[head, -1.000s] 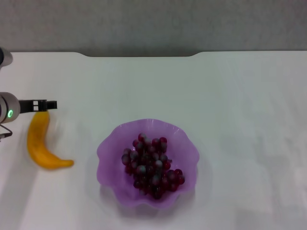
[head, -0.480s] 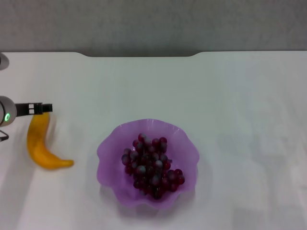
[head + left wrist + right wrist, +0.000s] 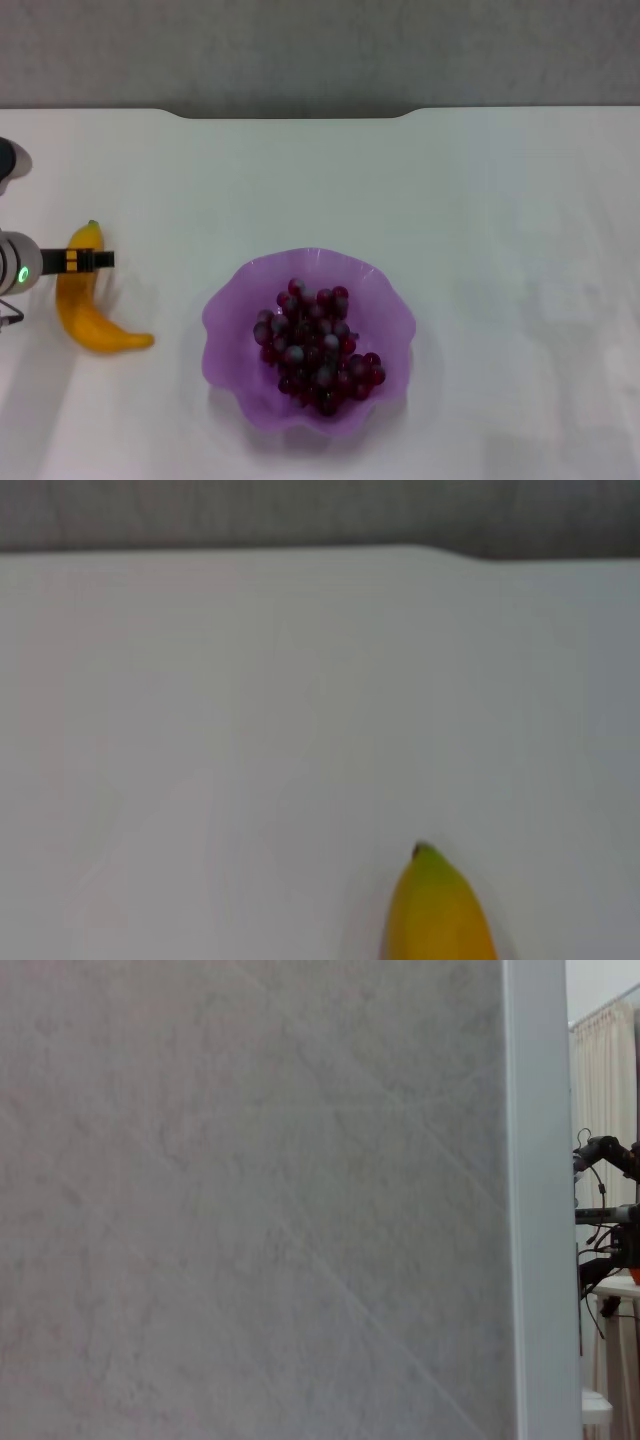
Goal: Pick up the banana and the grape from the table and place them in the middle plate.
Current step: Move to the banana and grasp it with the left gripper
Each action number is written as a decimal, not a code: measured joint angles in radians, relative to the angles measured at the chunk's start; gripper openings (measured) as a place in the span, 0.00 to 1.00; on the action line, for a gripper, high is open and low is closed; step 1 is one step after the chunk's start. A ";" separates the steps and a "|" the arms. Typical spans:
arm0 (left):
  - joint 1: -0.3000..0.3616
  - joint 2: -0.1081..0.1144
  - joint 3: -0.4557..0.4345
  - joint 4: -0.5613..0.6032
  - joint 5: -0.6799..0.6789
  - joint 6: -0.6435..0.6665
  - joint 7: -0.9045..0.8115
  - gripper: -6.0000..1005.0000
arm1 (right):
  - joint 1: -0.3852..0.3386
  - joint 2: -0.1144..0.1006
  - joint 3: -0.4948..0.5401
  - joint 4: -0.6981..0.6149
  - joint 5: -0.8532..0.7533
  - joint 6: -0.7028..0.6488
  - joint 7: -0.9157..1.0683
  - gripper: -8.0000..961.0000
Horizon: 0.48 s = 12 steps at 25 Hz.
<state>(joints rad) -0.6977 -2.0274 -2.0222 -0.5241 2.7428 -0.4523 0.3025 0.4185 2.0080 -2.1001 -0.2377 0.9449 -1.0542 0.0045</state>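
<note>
The yellow banana (image 3: 82,318) lies on the white table (image 3: 480,200) at the far left, its green stem tip pointing away from me. My left gripper (image 3: 88,261) reaches in from the left edge and sits across the banana's upper part. In the left wrist view only the banana's stem end (image 3: 438,905) shows. The grape bunch (image 3: 315,345), dark red-purple, rests inside the purple scalloped middle plate (image 3: 225,300) at the centre front. My right gripper is out of the head view, and its wrist camera faces a grey wall.
A grey wall behind the table runs along the top of the head view. White tabletop stretches to the right of the plate and behind it.
My left gripper has moved along the banana toward me, from its stem tip to across its upper part, uncovering the tip. The banana, grapes and plate have not moved.
</note>
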 joint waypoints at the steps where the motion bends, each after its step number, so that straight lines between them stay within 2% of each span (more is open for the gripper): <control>1: 0.000 0.000 0.000 0.002 0.000 -0.007 0.001 0.89 | 0.000 0.000 0.000 0.000 0.000 -0.001 0.000 0.86; 12: 0.004 -0.003 -0.001 0.005 0.048 -0.006 -0.012 0.87 | -0.001 0.001 0.000 0.000 0.000 -0.003 0.000 0.86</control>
<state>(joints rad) -0.6941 -2.0299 -2.0227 -0.5187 2.7907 -0.4582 0.2908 0.4178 2.0087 -2.0999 -0.2377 0.9449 -1.0572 0.0045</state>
